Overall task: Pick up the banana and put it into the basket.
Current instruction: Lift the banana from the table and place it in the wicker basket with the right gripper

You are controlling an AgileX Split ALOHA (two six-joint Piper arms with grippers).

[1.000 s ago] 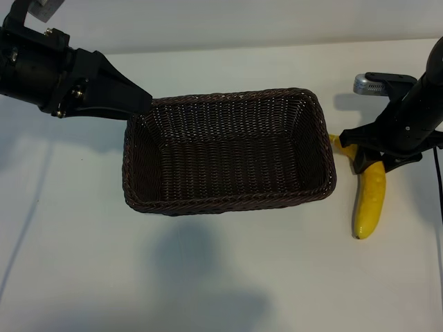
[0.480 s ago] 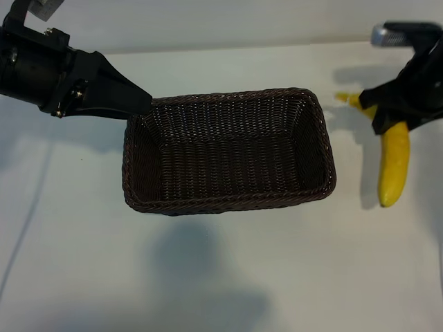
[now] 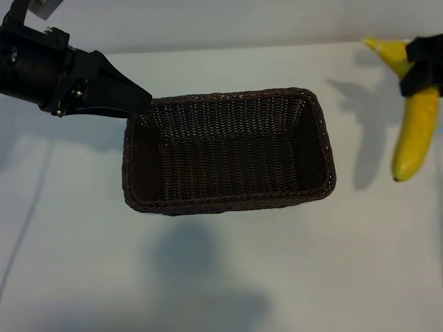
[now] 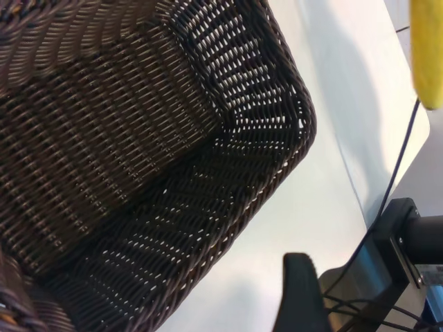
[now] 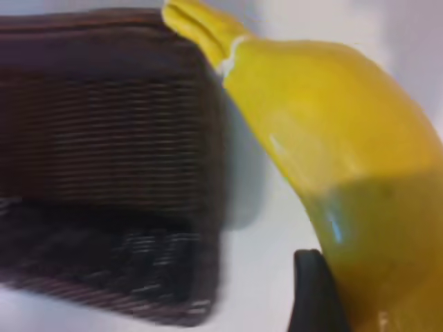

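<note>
The yellow banana (image 3: pixel 415 131) hangs in the air at the far right, clear of the table, stem end uppermost. My right gripper (image 3: pixel 423 75) is shut on it near the stem, mostly cut off by the picture's edge. In the right wrist view the banana (image 5: pixel 332 138) fills the near side, with one dark finger (image 5: pixel 313 294) against it and the basket (image 5: pixel 138 138) beyond. The dark brown wicker basket (image 3: pixel 228 204) lies mid-table with nothing in it. My left gripper (image 3: pixel 142 102) sits open at the basket's far left corner; one finger (image 4: pixel 297 290) shows outside the rim (image 4: pixel 297 138).
White table (image 3: pixel 221 277) all around the basket, with the banana's shadow (image 3: pixel 363 124) between basket and banana. The left arm's black body (image 3: pixel 48 69) reaches in from the far left. Cables and a black mount (image 4: pixel 408 235) show beyond the table edge in the left wrist view.
My right gripper has lifted the banana off the table and carried it up and toward the far right. The left arm and the basket have not moved.
</note>
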